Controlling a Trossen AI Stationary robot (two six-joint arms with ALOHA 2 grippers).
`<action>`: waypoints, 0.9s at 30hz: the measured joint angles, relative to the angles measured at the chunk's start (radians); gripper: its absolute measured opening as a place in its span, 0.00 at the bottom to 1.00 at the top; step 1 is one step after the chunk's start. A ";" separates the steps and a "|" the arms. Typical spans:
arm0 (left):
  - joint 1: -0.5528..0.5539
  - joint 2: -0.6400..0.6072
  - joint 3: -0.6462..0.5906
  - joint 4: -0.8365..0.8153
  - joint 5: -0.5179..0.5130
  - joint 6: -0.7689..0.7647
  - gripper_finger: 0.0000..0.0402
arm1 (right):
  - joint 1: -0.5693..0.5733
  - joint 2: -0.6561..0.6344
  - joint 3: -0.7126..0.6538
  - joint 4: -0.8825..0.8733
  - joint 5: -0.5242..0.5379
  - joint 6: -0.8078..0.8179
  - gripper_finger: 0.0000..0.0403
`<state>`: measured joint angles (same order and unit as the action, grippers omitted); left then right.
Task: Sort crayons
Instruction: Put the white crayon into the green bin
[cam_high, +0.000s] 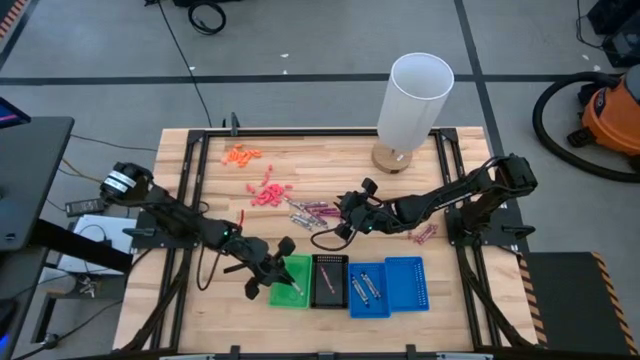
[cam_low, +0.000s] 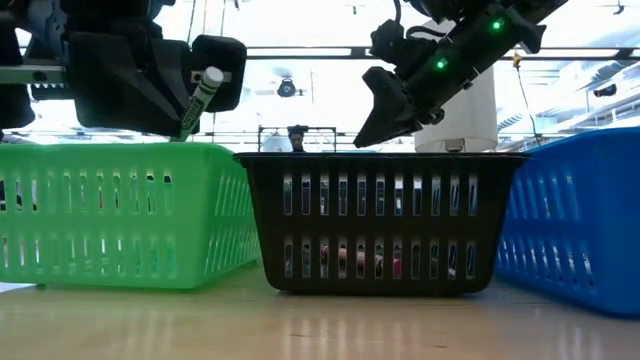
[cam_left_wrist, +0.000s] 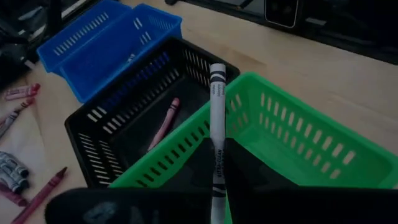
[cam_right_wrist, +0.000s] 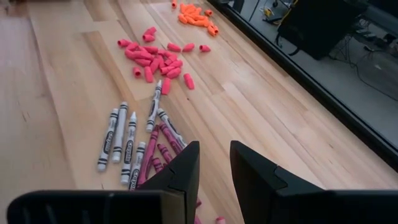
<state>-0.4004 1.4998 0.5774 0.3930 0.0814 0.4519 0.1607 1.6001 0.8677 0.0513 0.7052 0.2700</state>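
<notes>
Item 1. My left fingers (cam_left_wrist: 217, 180): clenched on one grey-silver crayon (cam_left_wrist: 216, 118), held nearly upright, its tip rising clear above them. Position: over the green tray (cam_left_wrist: 298, 124), presumably so the stick can drop straight in once I let go.

Item 2. Black tray (cam_left_wrist: 93, 130), just beyond the green one: one pinkish-red crayon (cam_left_wrist: 165, 122) lies on its floor. Past it, two blue trays (cam_left_wrist: 124, 37) side by side; the nearer holds a few grey sticks. I judge one colour per tray.

Item 3. My right fingers (cam_right_wrist: 214, 168): parted, grasping nothing, hovering above the unsorted crayons (cam_right_wrist: 134, 140). Directly ahead of them, grey-silver sticks lie in a loose row with maroon and pinkish ones crossing beneath, likely my next pick.

Item 4. Farther on from the right fingers: a heap of coral-pink bits (cam_right_wrist: 155, 59), then orange bits (cam_right_wrist: 198, 17) near the far edge. Not crayons.

Item 5. Worktop (cam_high: 200, 180): pale wood planks in a dark frame. A white cylinder (cam_high: 414, 100) stands at the far side.

Item 6. Room: grey floor, cables, an orange vacuum (cam_high: 610, 115) well off to the right.
</notes>
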 joint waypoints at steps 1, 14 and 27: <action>0.000 0.000 0.000 -0.008 0.000 -0.001 0.06 | 0.000 0.000 0.000 0.000 0.000 0.000 0.24; 0.004 0.000 0.000 -0.081 -0.040 -0.036 0.26 | 0.001 0.000 0.000 0.000 0.000 -0.001 0.24; 0.004 -0.091 0.000 -0.142 -0.218 -0.011 0.40 | 0.001 0.000 0.000 0.000 0.000 -0.003 0.24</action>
<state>-0.3965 1.4089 0.5772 0.2513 -0.1368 0.4414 0.1616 1.6001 0.8673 0.0509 0.7049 0.2668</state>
